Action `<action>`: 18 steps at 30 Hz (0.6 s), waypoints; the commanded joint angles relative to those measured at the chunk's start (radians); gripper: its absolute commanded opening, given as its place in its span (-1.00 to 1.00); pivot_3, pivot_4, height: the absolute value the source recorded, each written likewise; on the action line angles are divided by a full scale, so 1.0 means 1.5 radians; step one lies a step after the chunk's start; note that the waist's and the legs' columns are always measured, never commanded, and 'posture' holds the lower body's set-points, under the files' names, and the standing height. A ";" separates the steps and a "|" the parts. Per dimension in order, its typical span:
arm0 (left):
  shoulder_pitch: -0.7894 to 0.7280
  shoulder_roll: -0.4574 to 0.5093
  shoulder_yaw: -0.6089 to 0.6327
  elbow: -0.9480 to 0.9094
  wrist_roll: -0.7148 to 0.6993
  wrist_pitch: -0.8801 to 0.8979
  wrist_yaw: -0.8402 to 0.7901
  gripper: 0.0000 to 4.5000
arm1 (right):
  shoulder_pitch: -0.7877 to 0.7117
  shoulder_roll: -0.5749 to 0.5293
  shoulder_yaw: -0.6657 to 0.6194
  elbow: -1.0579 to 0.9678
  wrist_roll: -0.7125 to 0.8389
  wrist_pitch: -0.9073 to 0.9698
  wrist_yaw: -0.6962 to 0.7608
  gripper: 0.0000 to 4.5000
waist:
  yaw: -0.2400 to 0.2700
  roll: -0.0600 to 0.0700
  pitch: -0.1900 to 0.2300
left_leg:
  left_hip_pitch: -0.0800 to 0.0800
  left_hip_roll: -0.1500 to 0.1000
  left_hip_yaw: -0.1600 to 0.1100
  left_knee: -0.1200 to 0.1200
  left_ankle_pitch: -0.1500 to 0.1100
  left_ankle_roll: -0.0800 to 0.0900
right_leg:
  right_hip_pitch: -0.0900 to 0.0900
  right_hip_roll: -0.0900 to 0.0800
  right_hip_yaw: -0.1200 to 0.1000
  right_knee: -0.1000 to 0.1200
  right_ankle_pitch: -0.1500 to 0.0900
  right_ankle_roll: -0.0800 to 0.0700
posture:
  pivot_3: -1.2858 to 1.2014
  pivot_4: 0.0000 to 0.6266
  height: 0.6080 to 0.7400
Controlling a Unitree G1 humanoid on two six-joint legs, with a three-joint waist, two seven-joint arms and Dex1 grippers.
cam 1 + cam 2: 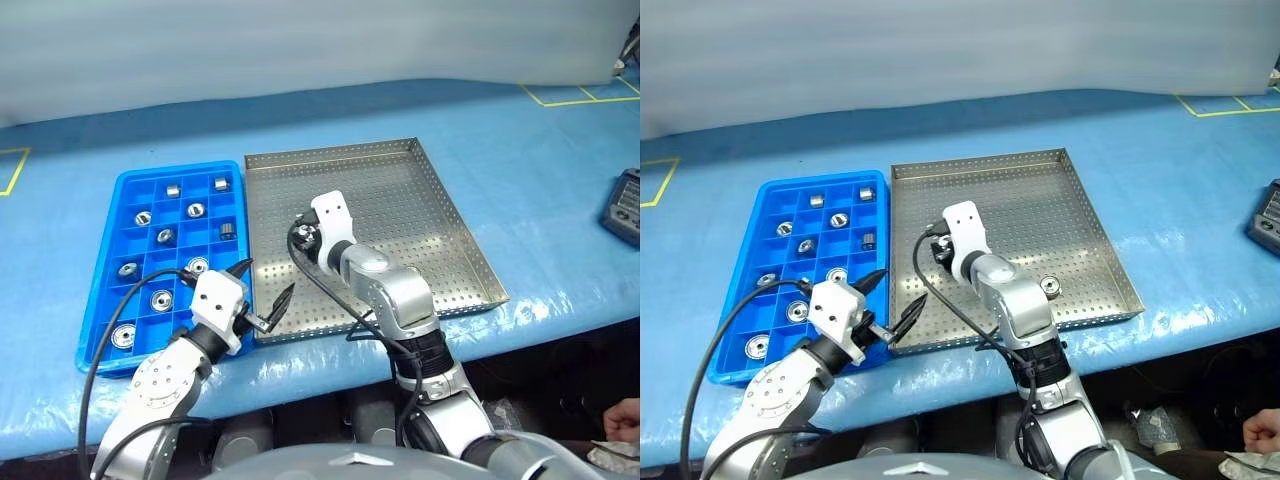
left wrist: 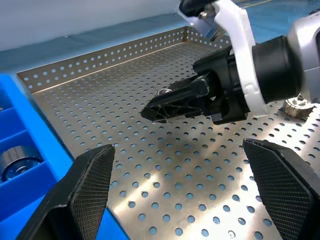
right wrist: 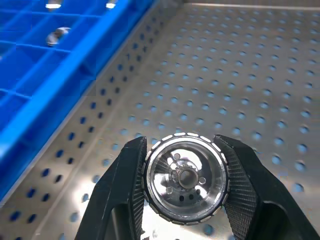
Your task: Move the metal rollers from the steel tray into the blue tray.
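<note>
Workshop or test bench — blue-covered table [image 1: 520, 180], yellow floor-style tape marks [image 1: 575, 97], parts-sorting trays.

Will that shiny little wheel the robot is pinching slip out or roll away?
The metal roller looks hard and smooth, so it may slip, though the right tool grips it from both sides. Being round, it would probably roll if dropped on the steel tray.
</note>
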 commanded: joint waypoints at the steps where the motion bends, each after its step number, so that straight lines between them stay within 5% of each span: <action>1: 0.042 -0.006 0.050 -0.055 -0.008 -0.035 0.011 1.00 | -0.044 0.004 0.032 -0.037 0.027 0.005 0.046 -0.24 | 0.003 0.000 0.000 | 0.000 0.000 0.000 0.000 0.000 0.000 | 0.000 0.000 0.000 0.000 0.000 0.000 | 0.12 -0.52 1.00; 18: 0.246 -0.032 0.084 -0.092 -0.005 -0.121 0.006 1.00 | -0.094 -0.005 0.193 0.025 0.057 0.012 0.189 -0.24 | 0.035 0.000 0.000 | -0.001 0.000 -0.001 -0.001 0.000 0.000 | -0.001 0.000 -0.002 0.000 -0.001 -0.001 | 0.21 -0.52 1.00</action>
